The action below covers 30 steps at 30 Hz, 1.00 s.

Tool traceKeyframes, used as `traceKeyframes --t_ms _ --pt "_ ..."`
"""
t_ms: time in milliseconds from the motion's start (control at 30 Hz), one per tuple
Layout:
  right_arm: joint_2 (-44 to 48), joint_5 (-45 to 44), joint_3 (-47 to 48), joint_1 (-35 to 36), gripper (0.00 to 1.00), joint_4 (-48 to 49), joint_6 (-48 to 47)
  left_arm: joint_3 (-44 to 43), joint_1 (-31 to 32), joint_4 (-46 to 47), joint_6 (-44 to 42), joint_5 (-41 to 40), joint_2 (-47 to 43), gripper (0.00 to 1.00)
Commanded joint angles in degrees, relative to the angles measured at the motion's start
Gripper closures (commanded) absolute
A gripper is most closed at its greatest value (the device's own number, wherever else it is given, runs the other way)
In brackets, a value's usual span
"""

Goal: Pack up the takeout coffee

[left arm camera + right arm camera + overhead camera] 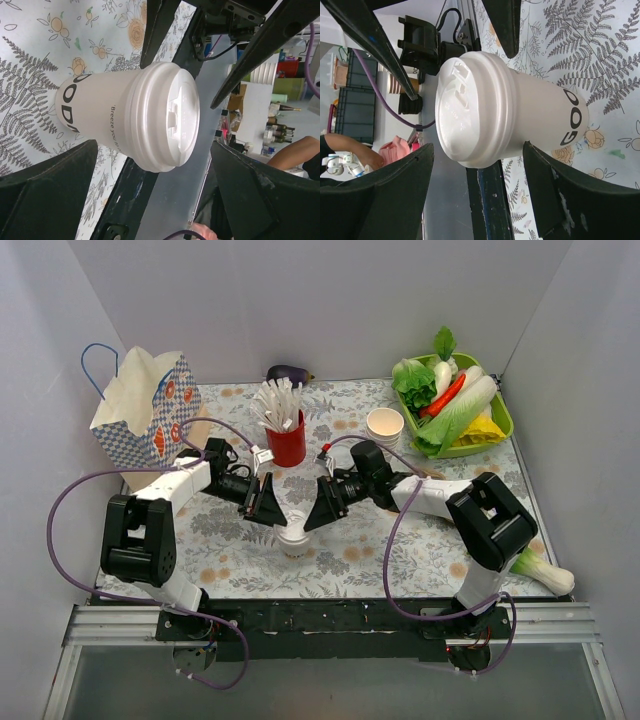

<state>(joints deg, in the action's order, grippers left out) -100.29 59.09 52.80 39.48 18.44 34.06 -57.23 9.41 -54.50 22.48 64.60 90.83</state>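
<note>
The takeout coffee (293,532), a cream-white paper cup with a white plastic lid, stands upright on the floral cloth near the front edge, between my two grippers. My left gripper (267,504) is just left of it and behind it, with its jaws open. In the left wrist view the cup (135,120) fills the middle, just ahead of the spread gripper (154,150). My right gripper (323,507) is just right of the cup, also open. In the right wrist view the cup (510,115) sits between the spread jaws of the gripper (479,147), one finger (560,190) close against the cup wall.
A blue checked paper bag (145,410) stands open at the back left. A red cup of white sticks (287,440) is behind the grippers. Lidless paper cups (385,425), a green tray of vegetables (500,415), an eggplant (288,372) and a bok choy (545,572) lie around.
</note>
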Motion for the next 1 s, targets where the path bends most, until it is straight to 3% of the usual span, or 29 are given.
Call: traceKeyframes --t_ms 0,967 --pt "-0.78 -0.82 2.66 0.51 0.21 0.11 -1.46 -2.01 0.26 -3.95 -5.96 -2.37 -0.04 0.03" --pt "-3.51 -5.12 3.54 0.68 0.29 -5.34 -4.71 0.81 0.26 4.58 4.84 -15.99 3.13 0.16"
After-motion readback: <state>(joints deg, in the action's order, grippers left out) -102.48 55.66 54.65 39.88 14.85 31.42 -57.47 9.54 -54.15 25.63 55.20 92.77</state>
